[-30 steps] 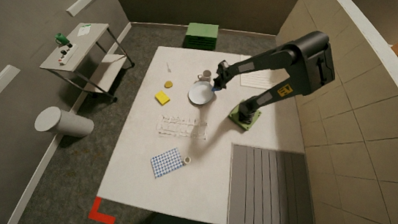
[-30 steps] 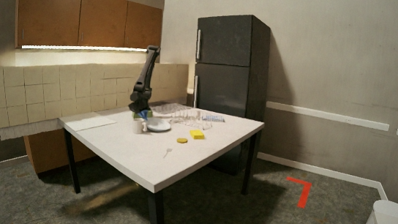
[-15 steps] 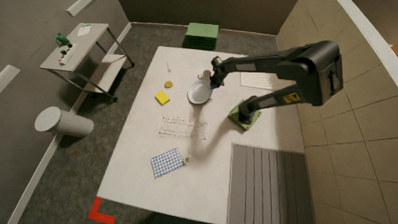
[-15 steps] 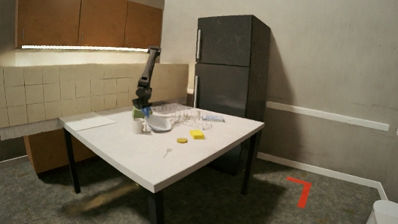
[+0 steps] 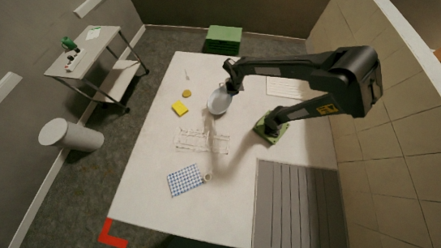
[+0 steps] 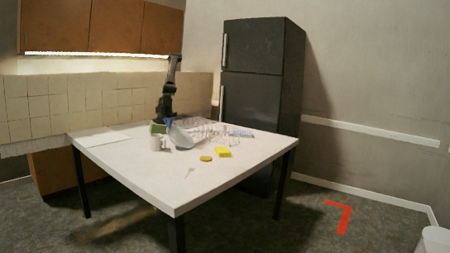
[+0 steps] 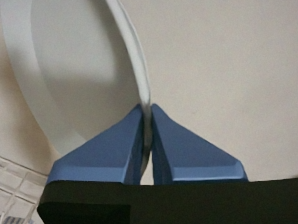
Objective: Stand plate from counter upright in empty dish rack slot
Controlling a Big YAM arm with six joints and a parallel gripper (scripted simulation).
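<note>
One plate hangs tilted over the table, its rim pinched in my gripper. I still have to carry it slowly to the rack, turning it edge-down over a free slot.

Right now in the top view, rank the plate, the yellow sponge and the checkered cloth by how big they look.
1. Checkered cloth
2. Plate, lifted toward the camera in the gripper, so this order is unsure
3. Yellow sponge
</note>
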